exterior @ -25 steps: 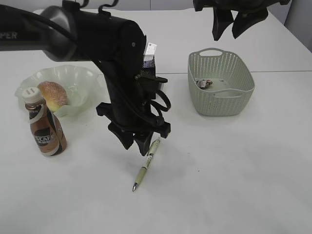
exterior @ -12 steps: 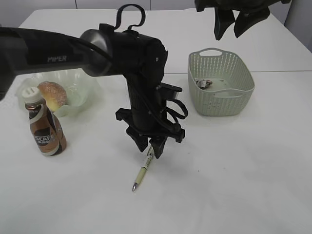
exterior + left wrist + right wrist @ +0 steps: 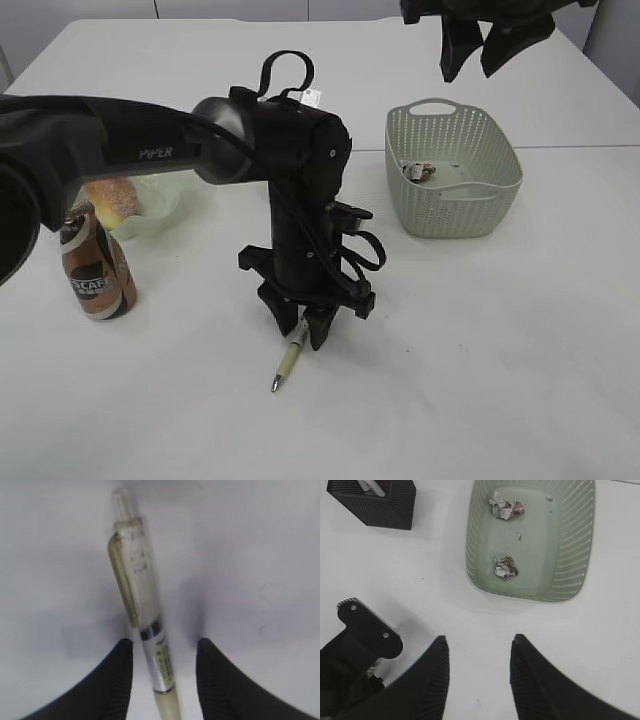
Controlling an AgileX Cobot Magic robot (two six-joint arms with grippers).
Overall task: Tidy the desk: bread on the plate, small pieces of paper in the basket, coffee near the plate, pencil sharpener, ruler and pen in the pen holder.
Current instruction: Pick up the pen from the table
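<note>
Down on the desk, the left gripper straddles the pen, jaws parted, gripping nothing; the right gripper hangs open, empty.

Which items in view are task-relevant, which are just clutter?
Task items:
pen, between the open left pincer tips, on the desk
pen holder
basket with two paper balls
coffee bottle
bread on the plate

Lying about:
nothing visible; the right pincer is idle overhead

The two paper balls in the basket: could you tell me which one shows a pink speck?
In the right wrist view, the upper ball, nearest the basket's top wall; the other looks brownish.
</note>
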